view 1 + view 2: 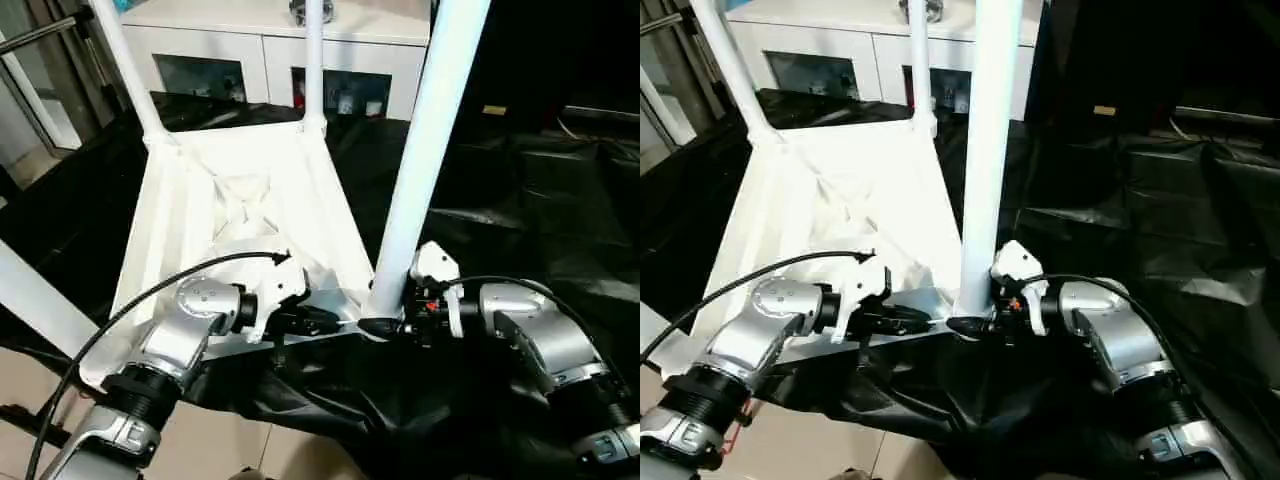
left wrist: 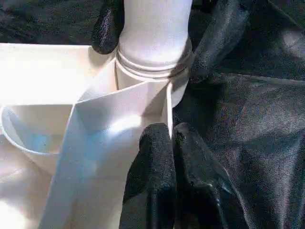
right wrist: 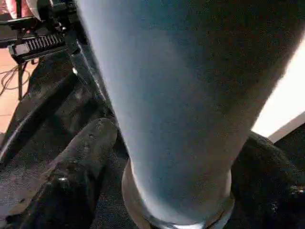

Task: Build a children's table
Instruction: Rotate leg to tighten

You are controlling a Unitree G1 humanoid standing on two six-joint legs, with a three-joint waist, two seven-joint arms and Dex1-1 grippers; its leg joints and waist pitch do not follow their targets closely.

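The white tabletop [image 1: 190, 215] lies underside up on the black-draped work table, with legs standing up from its corners. Two far legs [image 1: 135, 70] [image 1: 314, 60] rise at the back, and another leg [image 1: 40, 300] slants off at the near left. The near right leg [image 1: 425, 150] stands in its corner socket [image 2: 152, 71]. My left gripper [image 1: 325, 322] is shut on the tabletop's near rim [image 2: 164, 109], just left of that socket. My right gripper [image 1: 380, 327] holds the base of the near right leg [image 3: 181, 119], one black finger [image 3: 86, 157] on each side.
A white cabinet [image 1: 270, 50] stands behind the work table. Crumpled black cloth [image 1: 540, 200] covers the table to the right and hangs over its near edge. Pale floor tiles [image 1: 220, 440] show below. A black cable [image 1: 150, 290] arcs over my left forearm.
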